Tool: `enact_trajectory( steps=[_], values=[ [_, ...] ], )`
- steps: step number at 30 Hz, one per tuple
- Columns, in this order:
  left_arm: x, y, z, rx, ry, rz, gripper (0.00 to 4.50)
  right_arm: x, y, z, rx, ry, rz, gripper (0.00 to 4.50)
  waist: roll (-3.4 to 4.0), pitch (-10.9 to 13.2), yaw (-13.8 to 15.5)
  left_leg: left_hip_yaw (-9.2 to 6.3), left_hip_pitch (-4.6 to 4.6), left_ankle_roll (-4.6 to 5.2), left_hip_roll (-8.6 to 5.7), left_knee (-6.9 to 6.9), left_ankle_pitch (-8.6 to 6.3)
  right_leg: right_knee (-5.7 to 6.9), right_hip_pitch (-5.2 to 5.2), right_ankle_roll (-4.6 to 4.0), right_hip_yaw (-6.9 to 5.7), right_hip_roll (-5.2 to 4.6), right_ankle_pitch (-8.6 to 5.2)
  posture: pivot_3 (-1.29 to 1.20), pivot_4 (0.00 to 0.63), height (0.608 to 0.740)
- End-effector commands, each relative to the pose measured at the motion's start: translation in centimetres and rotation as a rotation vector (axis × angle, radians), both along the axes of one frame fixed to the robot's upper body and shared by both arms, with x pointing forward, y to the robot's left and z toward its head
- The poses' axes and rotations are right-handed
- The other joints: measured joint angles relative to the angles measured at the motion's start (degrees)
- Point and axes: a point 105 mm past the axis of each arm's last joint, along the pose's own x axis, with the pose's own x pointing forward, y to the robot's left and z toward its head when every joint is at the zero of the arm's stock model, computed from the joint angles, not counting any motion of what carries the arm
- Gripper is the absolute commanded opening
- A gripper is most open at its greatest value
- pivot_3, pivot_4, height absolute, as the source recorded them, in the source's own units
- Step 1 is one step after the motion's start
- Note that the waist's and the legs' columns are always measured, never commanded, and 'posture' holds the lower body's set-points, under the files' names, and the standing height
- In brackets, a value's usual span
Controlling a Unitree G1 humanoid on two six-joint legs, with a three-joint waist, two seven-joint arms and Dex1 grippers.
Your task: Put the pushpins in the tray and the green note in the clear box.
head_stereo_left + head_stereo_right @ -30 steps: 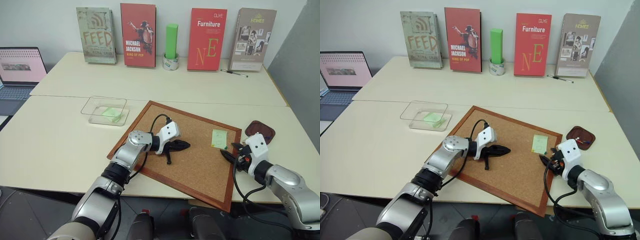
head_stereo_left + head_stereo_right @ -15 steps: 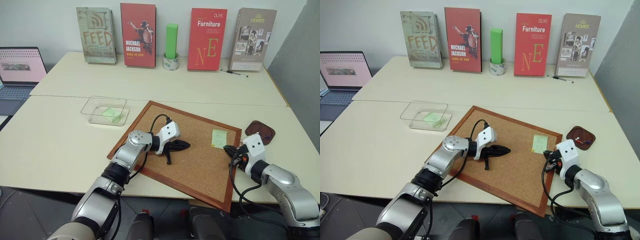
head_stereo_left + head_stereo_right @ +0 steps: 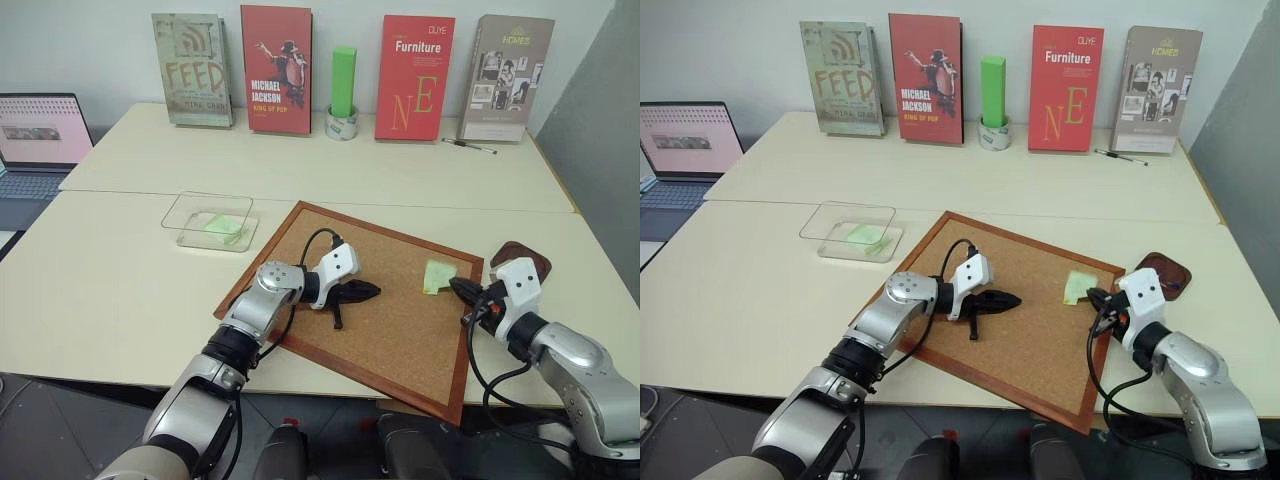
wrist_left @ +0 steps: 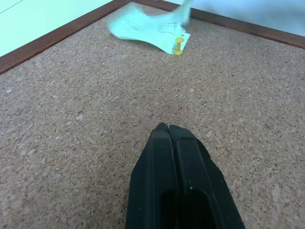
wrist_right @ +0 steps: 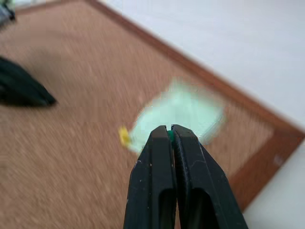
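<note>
Two cream tables (image 3: 150,290) stand pushed together against a pale wall. Four books (image 3: 276,70) lean upright along the far edge, with a green block (image 3: 343,82) standing in a tape roll (image 3: 341,125) between them and a pen (image 3: 468,146) lying at the far right. An open laptop (image 3: 38,140) sits at the left edge. A cork board (image 3: 380,300) lies tilted at the near edge. The clear box (image 3: 208,220), off the board's left corner, holds a brighter green paper. The brown tray (image 3: 1164,274) sits by the board's right corner. The green note (image 3: 437,276) lies curled near that corner, a yellow pushpin (image 4: 178,46) at its edge. The left gripper (image 3: 362,291) rests mid-board, jaws pressed together. The right gripper (image 3: 458,288), just beside the note, pinches something small and green.
</note>
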Motion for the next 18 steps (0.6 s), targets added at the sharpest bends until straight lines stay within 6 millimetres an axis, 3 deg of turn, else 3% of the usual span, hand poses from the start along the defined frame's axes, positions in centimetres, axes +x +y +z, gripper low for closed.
enact_trajectory(
  steps=[1,11,13,18],
  values=[
    [-0.3,1.2,-2.9,0.112,0.064,0.036,0.0,-0.2,-0.2,2.4,0.006,-0.081,-0.011,0.07,0.0,0.0,0.0,0.0,0.0,0.0,0.0,0.0,0.0,0.0,0.0,0.0,0.0,0.0,0.0,0.0,0.15,0.74],
    [-0.3,1.2,-2.9,0.114,0.062,0.036,0.0,0.3,-1.8,3.2,-0.014,-0.102,-0.08,0.07,0.0,0.0,0.0,0.01,0.02,0.0,0.01,0.0,0.0,0.0,0.0,0.0,0.01,0.0,0.0,0.0,0.15,0.74],
    [-0.3,1.2,-2.9,0.114,0.06,0.036,0.0,0.7,-2.9,3.1,-0.053,-0.104,-0.131,0.07,0.0,0.0,0.0,0.0,0.02,0.0,0.01,0.0,0.0,0.0,0.0,0.0,0.0,0.0,0.0,0.0,0.15,0.74],
    [-0.4,1.0,-2.9,0.112,0.054,0.032,0.0,3.1,-8.3,2.9,-0.243,-0.114,-0.346,0.07,0.0,0.0,0.0,0.06,0.02,0.0,-0.01,0.03,0.0,-0.05,0.0,0.0,0.03,-0.04,0.0,0.0,0.15,0.74]
  ],
)
